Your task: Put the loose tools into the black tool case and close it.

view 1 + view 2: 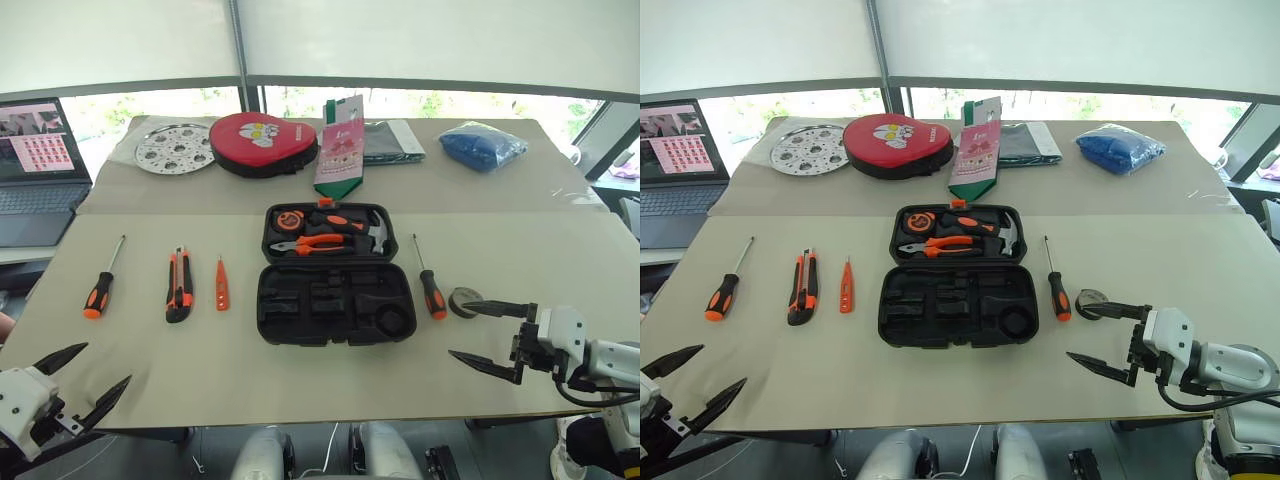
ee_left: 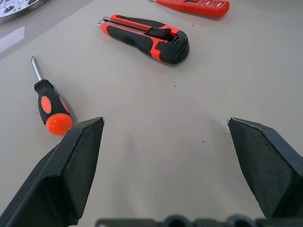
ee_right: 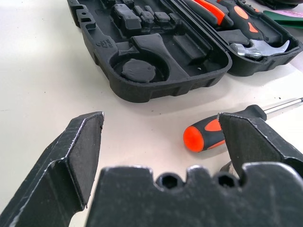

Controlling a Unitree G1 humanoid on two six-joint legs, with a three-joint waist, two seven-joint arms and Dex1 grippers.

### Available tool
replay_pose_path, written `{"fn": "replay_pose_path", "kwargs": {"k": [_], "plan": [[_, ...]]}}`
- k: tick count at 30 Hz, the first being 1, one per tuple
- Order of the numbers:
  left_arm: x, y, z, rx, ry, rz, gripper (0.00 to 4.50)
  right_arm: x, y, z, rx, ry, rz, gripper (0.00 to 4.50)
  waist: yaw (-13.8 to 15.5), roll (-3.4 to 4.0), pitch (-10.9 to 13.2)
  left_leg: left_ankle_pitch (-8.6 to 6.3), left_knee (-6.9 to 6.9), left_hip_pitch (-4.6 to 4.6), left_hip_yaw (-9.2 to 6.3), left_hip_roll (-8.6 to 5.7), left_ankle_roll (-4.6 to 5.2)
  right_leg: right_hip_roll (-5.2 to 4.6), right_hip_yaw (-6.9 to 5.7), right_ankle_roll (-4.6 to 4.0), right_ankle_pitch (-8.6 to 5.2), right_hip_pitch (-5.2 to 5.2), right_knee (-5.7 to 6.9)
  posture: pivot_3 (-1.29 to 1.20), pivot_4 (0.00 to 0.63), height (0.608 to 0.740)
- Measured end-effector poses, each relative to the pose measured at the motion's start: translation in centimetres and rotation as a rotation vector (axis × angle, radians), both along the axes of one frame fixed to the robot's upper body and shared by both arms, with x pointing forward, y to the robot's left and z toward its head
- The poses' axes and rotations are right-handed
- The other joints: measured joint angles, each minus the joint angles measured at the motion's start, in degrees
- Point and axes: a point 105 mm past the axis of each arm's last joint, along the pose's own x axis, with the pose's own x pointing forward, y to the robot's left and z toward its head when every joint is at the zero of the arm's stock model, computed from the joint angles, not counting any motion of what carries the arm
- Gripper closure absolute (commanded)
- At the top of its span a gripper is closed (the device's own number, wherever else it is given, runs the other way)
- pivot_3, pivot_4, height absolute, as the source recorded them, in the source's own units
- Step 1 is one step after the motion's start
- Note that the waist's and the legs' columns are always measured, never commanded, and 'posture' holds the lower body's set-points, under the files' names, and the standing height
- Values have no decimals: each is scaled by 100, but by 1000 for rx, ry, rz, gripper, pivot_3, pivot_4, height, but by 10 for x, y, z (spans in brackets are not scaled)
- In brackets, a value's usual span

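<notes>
My right gripper (image 1: pixel 492 338) hovers with its two black fingers spread wide and nothing between them, just over the beige table (image 1: pixel 300 380) near its front edge. Just beside its upper finger lies the small round grey tape roll (image 1: pixel 463 300), and next to that the orange-and-black-handled screwdriver (image 1: pixel 430 288), shaft pointing away from me. Left of it sits the black plastic clamshell tool case (image 1: pixel 335 274) — lying open, its near half showing bare moulded recesses, its far half holding orange-handled pliers (image 1: pixel 318 243) and a hammer (image 1: pixel 375 236). My left gripper (image 1: pixel 78 379) hangs at the near left corner, fingers also wide apart and holding nothing. Beyond it lie a second orange-and-black screwdriver (image 2: pixel 49 109), the orange-black utility knife (image 2: pixel 147 38), and the small orange tester pen (image 1: pixel 221 284), all in a row left of the case and well apart from it. Farther back rest a red heart-shaped case (image 1: pixel 262 142), a perforated metal disc (image 1: pixel 176 148) and a blue bundle (image 1: pixel 482 144).
</notes>
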Motion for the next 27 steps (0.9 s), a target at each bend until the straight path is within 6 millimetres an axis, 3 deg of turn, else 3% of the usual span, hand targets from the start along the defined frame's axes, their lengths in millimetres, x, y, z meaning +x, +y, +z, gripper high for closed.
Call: {"fn": "replay_pose_path", "kwargs": {"k": [2,4,7,11,16,20,27], "plan": [[0,0,0,0,-1,1,0,0,0,0,0,1,0,41,0,0,0,0,0,0,0,0,0,0,0,0,0,0,0,0,150,740],[-1,7,12,-159,-51,82,0,8,4,1,13,-22,-27,41,-20,-9,-3,1,1,-1,0,10,-2,0,0,2,1,-4,6,0,150,740],[-17,34,27,-296,-93,264,0,16,33,19,184,-57,1,41,-107,-11,-3,-2,0,2,-1,27,-15,10,1,11,7,-7,11,0,150,740],[-44,59,14,-393,-38,478,0,15,62,50,335,-138,76,41,-113,1,-1,-4,-3,1,0,28,-19,26,0,9,5,-10,11,0,150,740],[-58,61,-5,-579,110,635,0,2,93,74,517,-280,165,41,-27,-30,-12,-5,1,2,-4,41,-31,35,-4,-3,-2,-10,17,0,150,740],[-29,54,12,-601,132,605,0,-7,100,77,503,-225,227,41,81,-28,-11,-3,12,8,-10,39,-34,31,-10,-36,-19,-18,22,0,150,740],[57,45,51,-571,205,624,0,-6,100,78,485,-203,250,41,5,-42,-19,35,5,20,-10,35,-100,36,-2,-28,-13,-16,85,0,150,740]]}}
